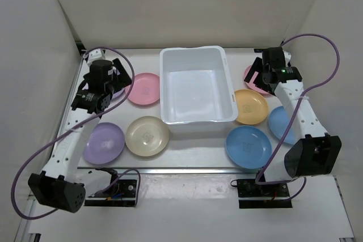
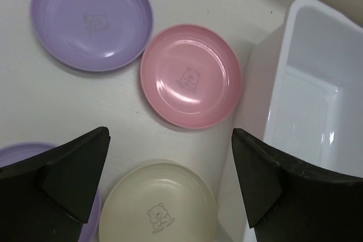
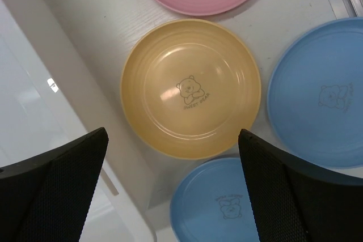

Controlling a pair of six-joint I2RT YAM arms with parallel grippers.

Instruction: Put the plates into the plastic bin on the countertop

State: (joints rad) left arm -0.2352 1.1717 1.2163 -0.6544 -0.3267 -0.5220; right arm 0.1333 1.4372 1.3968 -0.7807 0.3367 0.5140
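Left gripper (image 2: 169,151) hangs wide open and empty above the white counter (image 2: 34,106). A pink round plastic plate (image 2: 191,76) lies just ahead of it, a cream plate (image 2: 159,208) beneath it, and the white rectangular plastic bin (image 2: 265,89) at its right. Right gripper (image 3: 172,140), equally spread and empty, hovers over a yellow-orange plate (image 3: 190,86), with 2 blue plates (image 3: 317,92) beside it.

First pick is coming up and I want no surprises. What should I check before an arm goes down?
1. Plastic bin free to receive plates: ok, empty.
2. Left end effector open and empty: ok.
3. Right end effector open and empty: ok.
4. Right end effector above a plate: ok, the yellow-orange plate.
5. Left end effector above a plate: not ok, over bare countertop between pink plate and cream plate.
6. Yellow-orange plate's rim clear of neighbouring blue plates: cannot tell.
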